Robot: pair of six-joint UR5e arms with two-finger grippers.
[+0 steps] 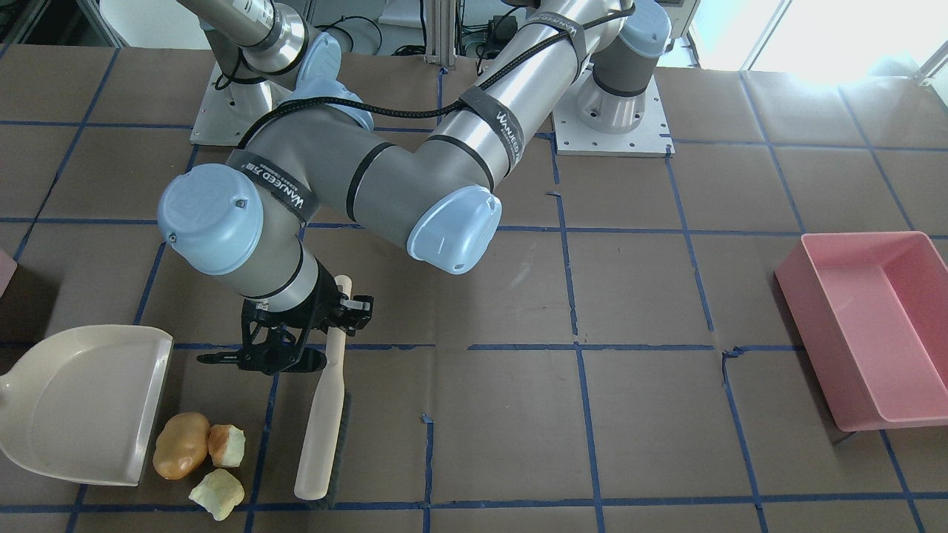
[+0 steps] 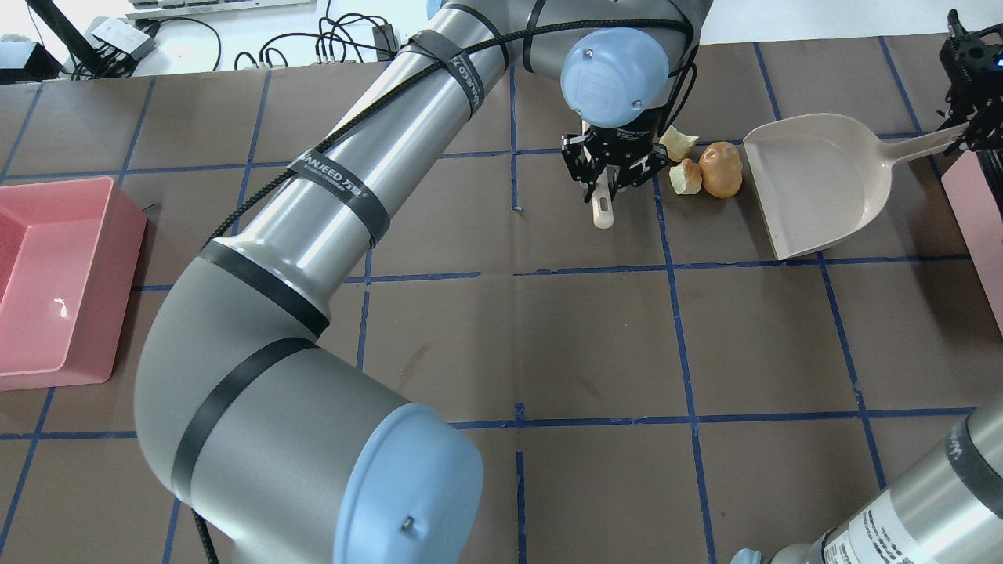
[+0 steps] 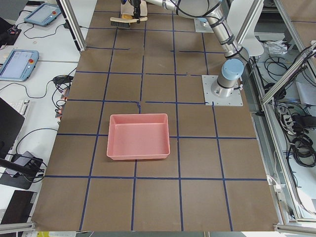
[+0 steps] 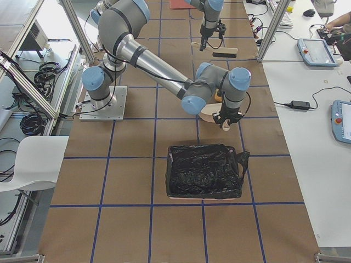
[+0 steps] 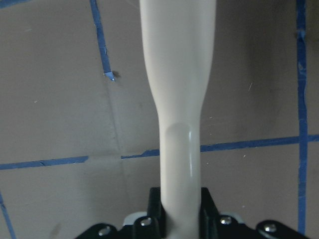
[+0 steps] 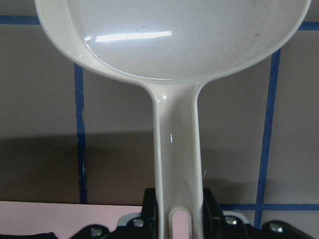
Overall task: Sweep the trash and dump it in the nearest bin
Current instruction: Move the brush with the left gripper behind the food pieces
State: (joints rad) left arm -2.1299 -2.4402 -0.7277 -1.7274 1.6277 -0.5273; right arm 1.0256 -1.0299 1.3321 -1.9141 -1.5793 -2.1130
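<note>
left pincer (image 1: pixel 337 314) is clenched on the cream handle of the brush (image 1: pixel 320 426). the left wrist view shows the handle pinched between both fingers (image 5: pixel 154 209). the brush is held level over the bench (image 1: pixel 518 444), head toward the operators' side, dark bristles on the side away from the trash (image 1: pixel 185 455). cannot tell whether the bristles touch the bench.

right pincer (image 2: pixel 968 127) is clenched on the handle of the dustpan (image 2: pixel 815 188). the right wrist view shows the handle seated between its jaws. the dustpan's open lip faces the trash.

all three lumps lie on the bench between brush and dustpan, outside the pan:
- potato-shaped lump (image 1: pixel 180 443) just beside the lip
- bitten chunk (image 1: pixel 226 445) touching the potato-shaped lump
- second chunk (image 1: pixel 217 490) slightly apart, nearer the operators' edge

bin (image 2: pixel 983 227): a pink corner at the robot's right, just beside the dustpan handle. large pink tub (image 1: pixel 870 326) is well apart at the opposite end.
</note>
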